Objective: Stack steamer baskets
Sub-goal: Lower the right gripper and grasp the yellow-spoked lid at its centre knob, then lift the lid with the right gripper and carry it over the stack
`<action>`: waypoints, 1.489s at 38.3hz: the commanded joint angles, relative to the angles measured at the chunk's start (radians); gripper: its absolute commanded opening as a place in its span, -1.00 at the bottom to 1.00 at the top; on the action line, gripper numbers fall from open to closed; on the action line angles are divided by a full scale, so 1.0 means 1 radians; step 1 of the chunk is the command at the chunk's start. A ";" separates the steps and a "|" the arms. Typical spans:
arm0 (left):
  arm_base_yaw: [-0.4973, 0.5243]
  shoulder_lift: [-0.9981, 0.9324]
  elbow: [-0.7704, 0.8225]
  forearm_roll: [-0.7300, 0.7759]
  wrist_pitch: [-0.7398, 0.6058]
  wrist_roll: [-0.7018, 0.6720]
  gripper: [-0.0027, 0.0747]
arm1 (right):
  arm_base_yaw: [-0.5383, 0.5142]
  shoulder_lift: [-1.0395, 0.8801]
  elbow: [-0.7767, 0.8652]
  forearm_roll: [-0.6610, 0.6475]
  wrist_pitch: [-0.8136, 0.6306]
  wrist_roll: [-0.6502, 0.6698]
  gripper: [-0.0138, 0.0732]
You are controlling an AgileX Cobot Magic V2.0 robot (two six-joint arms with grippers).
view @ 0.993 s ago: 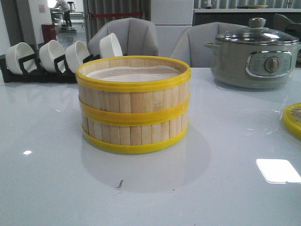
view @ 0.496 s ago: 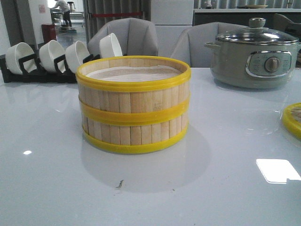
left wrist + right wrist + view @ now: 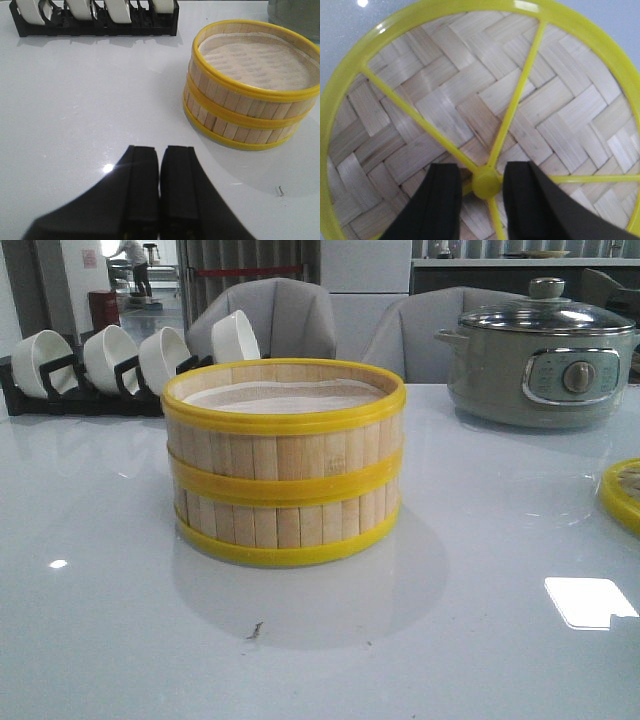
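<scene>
Two steamer baskets (image 3: pixel 285 465) stand stacked at the table's middle, pale slats with yellow rims and a white liner showing in the top tier; the left wrist view shows the stacked baskets (image 3: pixel 250 85) too. The woven yellow-rimmed lid (image 3: pixel 622 495) lies flat at the table's right edge, mostly cut off in the front view. My right gripper (image 3: pixel 482 167) hangs open just over the lid (image 3: pixel 420 100), its fingers on either side of the yellow centre knob (image 3: pixel 486 182) with small gaps. My left gripper (image 3: pixel 160 149) is shut on nothing above bare table, beside the stack.
A grey-green electric pot (image 3: pixel 545 360) with a glass lid stands at the back right. A black rack of white bowls (image 3: pixel 100 365) runs along the back left, and the rack (image 3: pixel 95 20) also shows in the left wrist view. Grey chairs (image 3: pixel 270 315) stand behind the table.
</scene>
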 commanded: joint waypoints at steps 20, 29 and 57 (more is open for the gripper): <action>0.001 0.005 -0.028 -0.003 -0.084 -0.011 -0.72 | -0.002 -0.046 -0.034 -0.004 -0.001 0.000 -0.62; 0.001 0.005 -0.028 -0.003 -0.084 -0.011 -0.72 | 0.051 -0.062 -0.077 0.000 0.046 0.000 -0.62; 0.001 0.005 -0.028 -0.003 -0.084 -0.011 -0.72 | 0.512 -0.067 -0.668 0.030 0.309 0.000 -0.62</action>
